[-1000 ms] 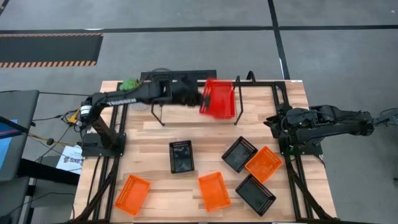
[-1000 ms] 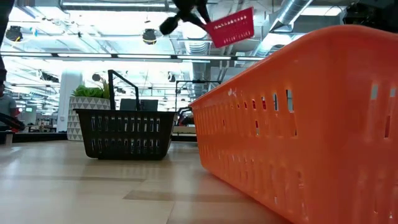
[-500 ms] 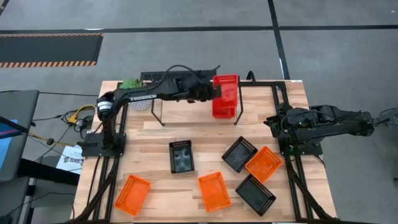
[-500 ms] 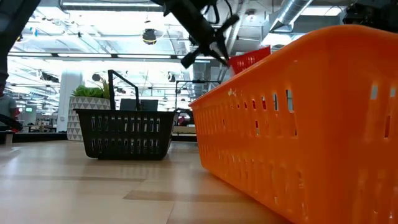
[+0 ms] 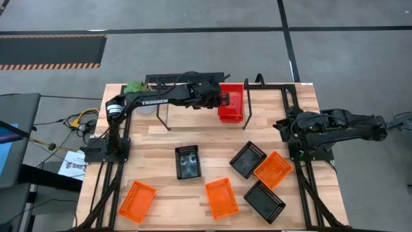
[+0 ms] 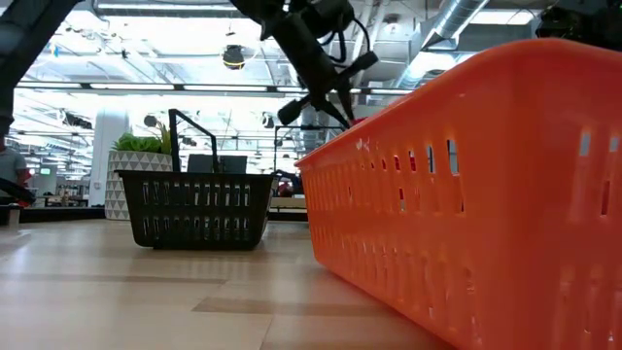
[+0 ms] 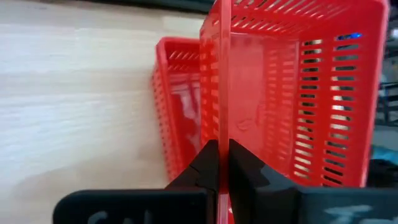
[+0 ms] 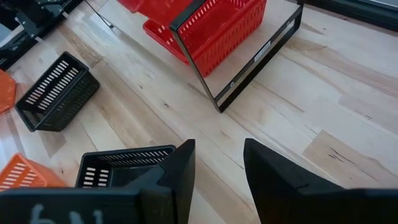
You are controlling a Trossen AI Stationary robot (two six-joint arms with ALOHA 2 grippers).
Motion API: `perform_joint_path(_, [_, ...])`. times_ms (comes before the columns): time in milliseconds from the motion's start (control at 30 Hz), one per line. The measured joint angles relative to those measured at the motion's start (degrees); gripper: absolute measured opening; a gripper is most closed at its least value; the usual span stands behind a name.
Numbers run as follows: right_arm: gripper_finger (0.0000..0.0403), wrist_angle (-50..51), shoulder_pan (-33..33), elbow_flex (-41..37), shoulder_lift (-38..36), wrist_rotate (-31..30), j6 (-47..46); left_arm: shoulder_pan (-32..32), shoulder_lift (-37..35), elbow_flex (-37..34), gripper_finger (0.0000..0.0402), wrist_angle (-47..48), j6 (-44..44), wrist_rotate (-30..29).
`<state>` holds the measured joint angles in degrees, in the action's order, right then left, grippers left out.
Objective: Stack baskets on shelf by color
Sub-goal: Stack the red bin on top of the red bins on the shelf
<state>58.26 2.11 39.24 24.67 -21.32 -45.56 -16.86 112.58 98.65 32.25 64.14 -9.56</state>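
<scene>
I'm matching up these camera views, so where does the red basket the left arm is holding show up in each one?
High view: red basket, top centre, on the shelf.
Low view: only a sliver shows at the fingertips, above the orange basket's rim.
Left wrist view: fills the right half, clamped by the left end effector.
Right wrist view: top centre.
Shared landmark: the shelf's black wire frame.
</scene>
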Motion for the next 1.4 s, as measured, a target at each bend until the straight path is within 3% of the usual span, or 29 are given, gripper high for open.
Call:
perform_joint_path(600, [0.0159,0.0,0.0,0.0,0.0,0.1,0.0,-0.1,2.0,0.0,0.0002,-0.5,-0.7,1.5])
perform_joint_path(1200, [0.0159,0.0,0.0,0.0,0.0,0.1,0.1,-0.1,2.0,0.0,0.0092,-1.0,-0.1,0.9])
perform_joint_path(1400, [0.0159,0.0,0.0,0.0,0.0,0.2,0.1,-1.8,0.9,0.0,0.0105,-1.1,-5.8,2.8])
